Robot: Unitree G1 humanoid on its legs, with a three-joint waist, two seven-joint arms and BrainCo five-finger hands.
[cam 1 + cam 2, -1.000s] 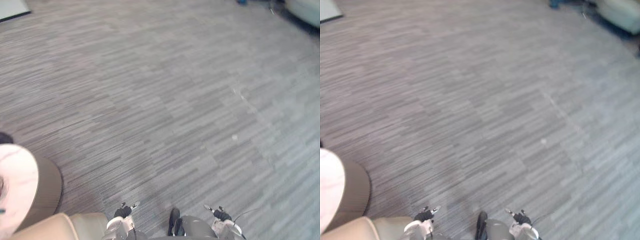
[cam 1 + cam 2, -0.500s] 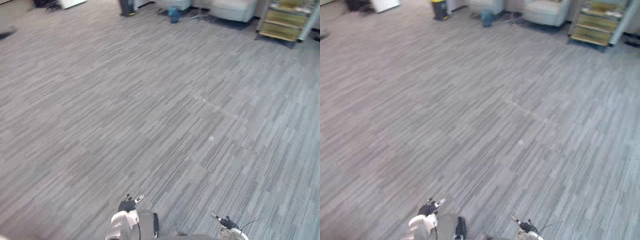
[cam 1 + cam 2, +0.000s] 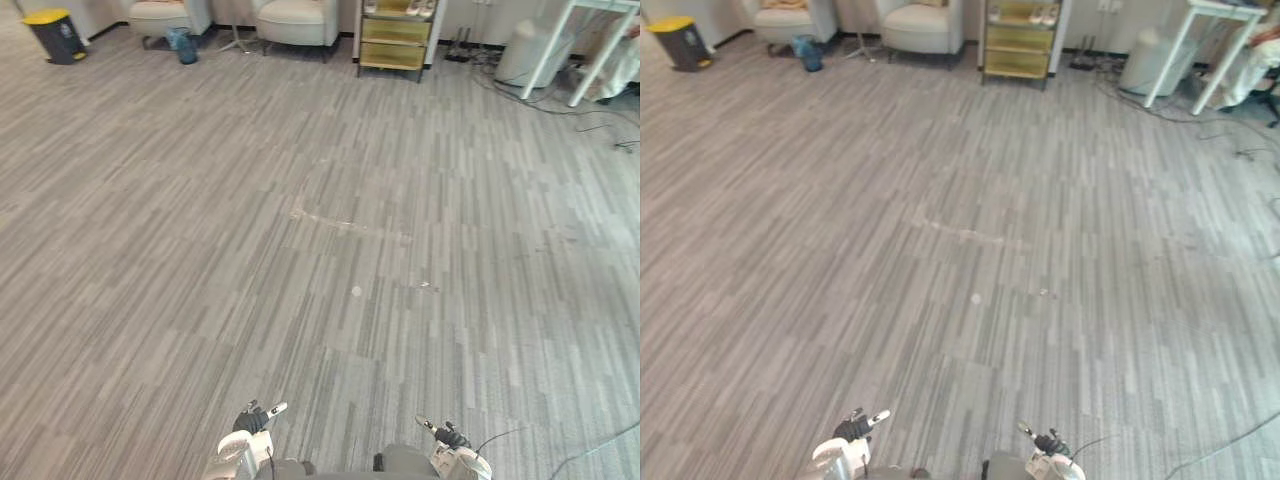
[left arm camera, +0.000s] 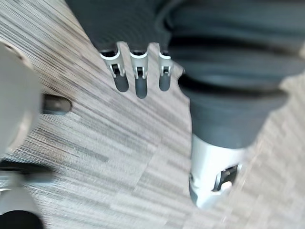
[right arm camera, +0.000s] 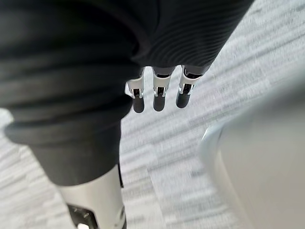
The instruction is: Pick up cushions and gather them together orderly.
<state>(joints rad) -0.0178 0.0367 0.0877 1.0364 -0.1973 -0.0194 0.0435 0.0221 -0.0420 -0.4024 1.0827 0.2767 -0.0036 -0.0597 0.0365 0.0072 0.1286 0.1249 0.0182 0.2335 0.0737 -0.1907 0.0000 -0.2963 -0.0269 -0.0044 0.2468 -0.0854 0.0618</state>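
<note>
Both hands hang low at the near edge of the grey striped floor, and neither holds anything. My left hand (image 3: 246, 437) has relaxed, straight fingers (image 4: 137, 76) above bare floor, so it is open. The right hand (image 3: 448, 447) is open as well, its fingers (image 5: 159, 93) straight over the floor. Far off stand two pale armchairs (image 3: 790, 20) (image 3: 920, 25). A tan cushion-like shape (image 3: 786, 4) lies on the seat of the left one.
Along the far wall are a yellow-lidded bin (image 3: 55, 33), a blue object (image 3: 183, 46), a wooden shelf unit (image 3: 398, 40), a white round bin (image 3: 527, 55) and a white table's legs (image 3: 580, 55). Cables (image 3: 600, 125) trail over the floor at the far right.
The camera has swung round: the round table and beige seat at the left have left the picture, and the armchairs, shelf unit and white table have come in. Both hands hang as before.
</note>
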